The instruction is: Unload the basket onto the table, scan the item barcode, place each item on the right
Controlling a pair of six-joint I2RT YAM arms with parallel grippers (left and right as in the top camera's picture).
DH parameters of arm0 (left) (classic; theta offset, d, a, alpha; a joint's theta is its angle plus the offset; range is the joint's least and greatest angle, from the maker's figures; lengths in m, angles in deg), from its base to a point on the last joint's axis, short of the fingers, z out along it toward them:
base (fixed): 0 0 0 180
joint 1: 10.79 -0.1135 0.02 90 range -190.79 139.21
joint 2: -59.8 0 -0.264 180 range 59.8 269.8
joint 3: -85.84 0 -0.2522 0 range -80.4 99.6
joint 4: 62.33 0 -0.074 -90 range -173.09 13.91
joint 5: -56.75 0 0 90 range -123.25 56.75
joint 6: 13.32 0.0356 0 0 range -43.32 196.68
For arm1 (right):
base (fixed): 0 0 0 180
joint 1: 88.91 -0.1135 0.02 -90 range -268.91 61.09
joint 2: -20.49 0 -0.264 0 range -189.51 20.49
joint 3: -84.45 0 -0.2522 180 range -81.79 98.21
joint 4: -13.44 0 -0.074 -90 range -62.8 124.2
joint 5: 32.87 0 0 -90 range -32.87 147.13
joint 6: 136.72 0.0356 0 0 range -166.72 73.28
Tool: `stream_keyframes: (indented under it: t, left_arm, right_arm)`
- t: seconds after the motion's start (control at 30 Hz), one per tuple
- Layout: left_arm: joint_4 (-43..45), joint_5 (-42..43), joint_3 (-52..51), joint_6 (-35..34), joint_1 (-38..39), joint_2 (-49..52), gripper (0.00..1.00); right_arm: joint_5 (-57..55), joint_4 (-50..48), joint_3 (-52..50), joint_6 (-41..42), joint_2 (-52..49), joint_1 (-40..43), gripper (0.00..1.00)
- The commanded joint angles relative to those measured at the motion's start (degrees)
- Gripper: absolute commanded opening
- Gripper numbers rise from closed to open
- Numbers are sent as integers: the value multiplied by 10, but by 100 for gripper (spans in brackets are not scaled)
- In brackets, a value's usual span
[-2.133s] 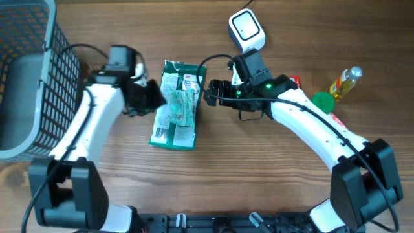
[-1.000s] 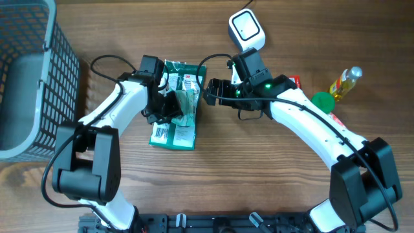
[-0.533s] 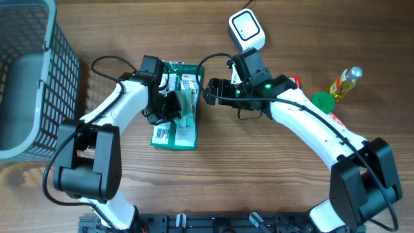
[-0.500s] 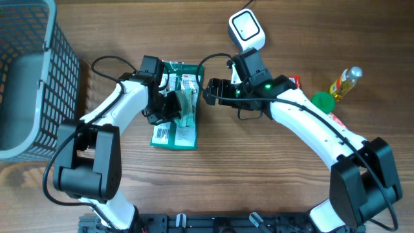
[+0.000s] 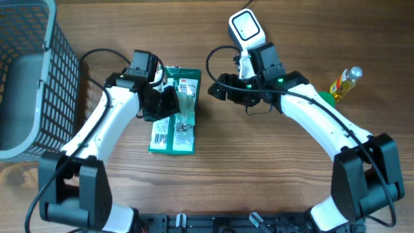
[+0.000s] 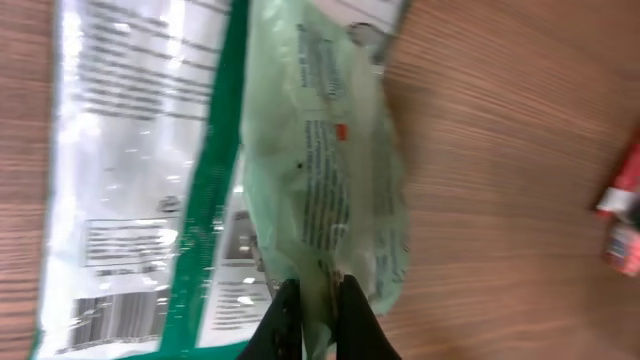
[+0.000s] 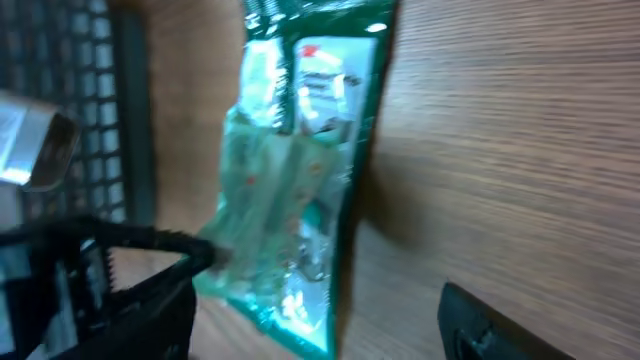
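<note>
The item is a green and white packet [image 5: 173,123] lying flat on the wooden table, with its barcode [image 6: 108,318] on the white label at the near end. My left gripper [image 5: 169,103] is shut on a raised fold of the packet's pale green film [image 6: 330,190], and the black fingertips [image 6: 285,312] pinch it tight. My right gripper [image 5: 216,90] stands open just right of the packet's top, apart from it. In the right wrist view the packet [image 7: 300,180] lies ahead between the spread fingers [image 7: 130,290]. The white scanner [image 5: 246,27] stands at the back.
A grey wire basket [image 5: 26,77] fills the far left. A yellow bottle [image 5: 345,81] and a green cap [image 5: 322,98] sit at the right, behind my right arm. A red object [image 6: 625,200] shows at the edge of the left wrist view.
My left gripper closed on the packet's film and moved slightly right, and the packet now lies straighter. My right gripper barely moved, its jaws slightly narrower.
</note>
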Motion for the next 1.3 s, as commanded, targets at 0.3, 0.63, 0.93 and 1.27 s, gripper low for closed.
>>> stream_keyframes:
  t: [0.3,0.63,0.93,1.27]
  left_arm:
    - [25,97,14,38,0,-7,4]
    - [64,-116,14,-78,10,64,9]
    - [86,-116,14,-77,10,137,8]
    - [89,-116,14,-77,10,137,8]
  right_arm:
    - [59,-17,-9,4,-41,-1,78]
    - [-40,-33,-10,-27,-46,-35,78]
    - [-43,-157,-10,-20,-124,-66,75]
    - [24,-235,-10,-16,-183,-82,57]
